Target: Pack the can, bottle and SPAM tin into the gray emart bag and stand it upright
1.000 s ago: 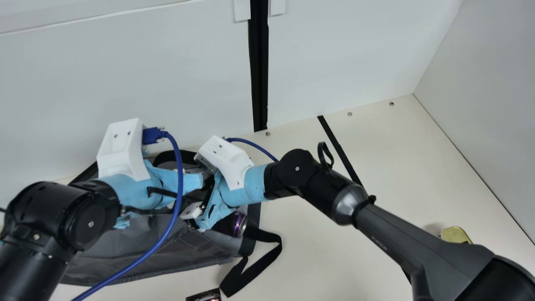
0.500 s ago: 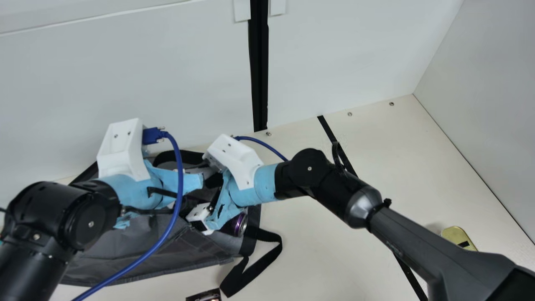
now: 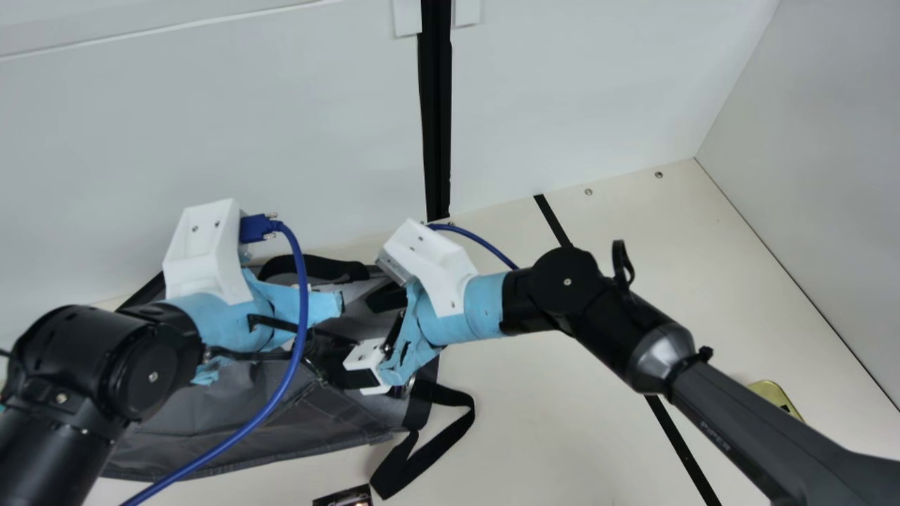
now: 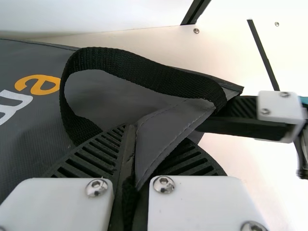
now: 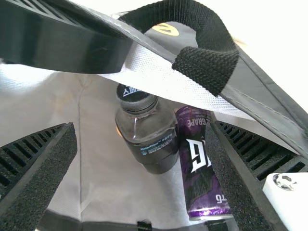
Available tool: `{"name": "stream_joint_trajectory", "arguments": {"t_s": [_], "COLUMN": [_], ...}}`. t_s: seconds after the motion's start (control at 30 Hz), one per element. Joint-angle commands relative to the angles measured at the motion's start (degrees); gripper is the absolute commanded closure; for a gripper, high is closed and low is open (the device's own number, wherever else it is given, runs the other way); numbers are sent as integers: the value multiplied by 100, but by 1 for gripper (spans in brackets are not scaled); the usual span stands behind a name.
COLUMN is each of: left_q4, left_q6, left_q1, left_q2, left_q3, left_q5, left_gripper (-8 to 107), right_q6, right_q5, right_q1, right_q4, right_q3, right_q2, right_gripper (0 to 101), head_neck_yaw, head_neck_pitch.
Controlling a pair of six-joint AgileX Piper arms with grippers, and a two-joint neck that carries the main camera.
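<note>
The gray bag [image 3: 260,414] lies on its side in the main view, its mouth facing right. My left gripper [image 3: 309,306] is over its upper part; in the left wrist view the left gripper [image 4: 130,149] is shut on the bag's rim [image 4: 166,127] beside a black handle. At the mouth, my right gripper [image 3: 344,327] stands open. The right wrist view has the right gripper [image 5: 144,166] with its fingers apart, nothing held between them. Against the silver lining are the dark-capped bottle [image 5: 149,137] and purple can [image 5: 195,163], side by side. A gold tin [image 3: 777,397] rests far right.
A dark printed object [image 3: 344,497] is at the main view's bottom edge. One black strap [image 3: 429,439] loops onto the table beside the bag. The right arm crosses above the table, close to the gold tin. A blue cable [image 3: 285,379] hangs across the bag.
My right gripper has moved right, away from the left gripper and toward the outer side of the bag's mouth, now covering most of the can. The left arm and bag have stayed put.
</note>
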Motion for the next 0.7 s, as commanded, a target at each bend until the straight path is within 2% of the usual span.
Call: {"name": "stream_joint_trajectory", "arguments": {"t_s": [0.0, 0.67], "left_q4": [0, 0], "left_q6": [0, 0], "left_q1": [0, 0], "left_q2": [0, 0], "left_q3": [0, 0], "left_q5": [0, 0], "left_gripper": [107, 107], "right_q6": [-18, -66], "right_q5": [64, 809], "right_q1": [-51, -900], "right_q4": [11, -186], "right_q3": [15, 217], "right_q2": [-62, -885], "right_gripper": [6, 6], "head_neck_yaw": [-5, -5], "head_neck_pitch": [-139, -139]}}
